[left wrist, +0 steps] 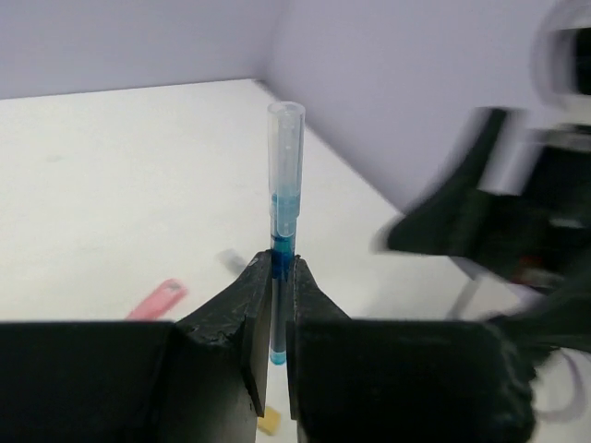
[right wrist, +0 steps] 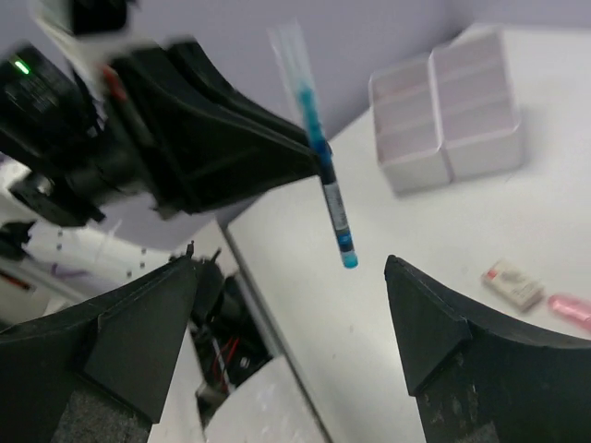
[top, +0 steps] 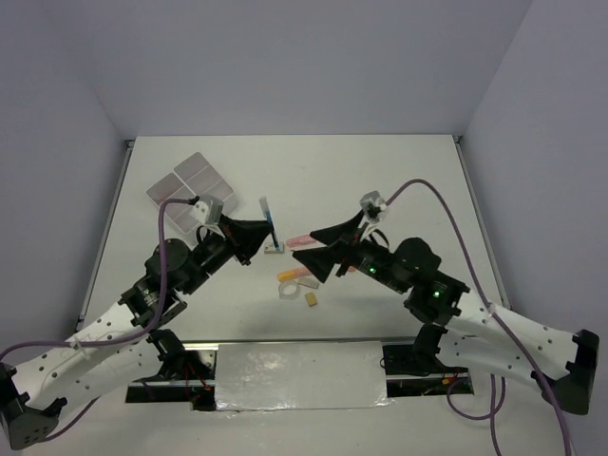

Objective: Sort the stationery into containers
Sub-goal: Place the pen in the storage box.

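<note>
**Top view.** The left tool (top: 267, 237) holds the blue pen (top: 269, 218) above the middle of the worktop (top: 399, 180). The trays (top: 190, 179) sit toward the far left corner, and no item is visible in them. The pink marker (top: 304, 242), orange marker (top: 294, 275), tape ring (top: 290, 290) and eraser (top: 312, 301) lie loose near the centre, beside the right tool (top: 313, 249). Judged from this, sorting has barely begun: one item is in hand and the rest are left to do.

**Left wrist view.** The fingers are closed on the pen's lower barrel. The pen stands upright. It is a slim, smooth tube of clear plastic with a blue core.

**Right wrist view.** The right tool is spread wide and holds nothing. Its fingers are matte black wedges. The trays are white, square and hard-walled, and they are joined in a block.
</note>
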`<state>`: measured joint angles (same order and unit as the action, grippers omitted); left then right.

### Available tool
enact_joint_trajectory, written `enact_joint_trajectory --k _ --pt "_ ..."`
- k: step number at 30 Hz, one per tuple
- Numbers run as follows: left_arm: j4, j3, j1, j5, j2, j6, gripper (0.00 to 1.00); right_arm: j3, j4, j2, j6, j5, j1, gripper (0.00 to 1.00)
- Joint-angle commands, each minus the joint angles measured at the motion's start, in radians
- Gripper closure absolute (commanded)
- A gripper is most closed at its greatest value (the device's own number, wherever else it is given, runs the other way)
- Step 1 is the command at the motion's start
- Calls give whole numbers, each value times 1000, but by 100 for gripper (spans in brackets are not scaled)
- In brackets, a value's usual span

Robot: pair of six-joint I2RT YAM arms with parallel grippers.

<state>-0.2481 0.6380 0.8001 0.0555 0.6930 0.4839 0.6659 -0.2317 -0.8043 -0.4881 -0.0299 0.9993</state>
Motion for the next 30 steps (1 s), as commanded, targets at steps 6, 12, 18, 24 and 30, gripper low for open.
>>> enact_joint_trajectory --k 6,12,18,24,30 --pt "24 146 -51 1065 181 -59 100 -63 106 192 102 124 -28 9" --pt "-69 144 -384 1170 309 122 100 -104 130 231 112 79 -30 9" --pt "-587 124 -513 1212 496 -157 100 -126 131 248 140 35 -30 9" --pt "-645 206 -587 1133 657 -172 100 -143 106 220 160 1 -34 9" --pt "-795 196 -601 1093 763 -234 100 -137 109 205 187 -19 -37 9"
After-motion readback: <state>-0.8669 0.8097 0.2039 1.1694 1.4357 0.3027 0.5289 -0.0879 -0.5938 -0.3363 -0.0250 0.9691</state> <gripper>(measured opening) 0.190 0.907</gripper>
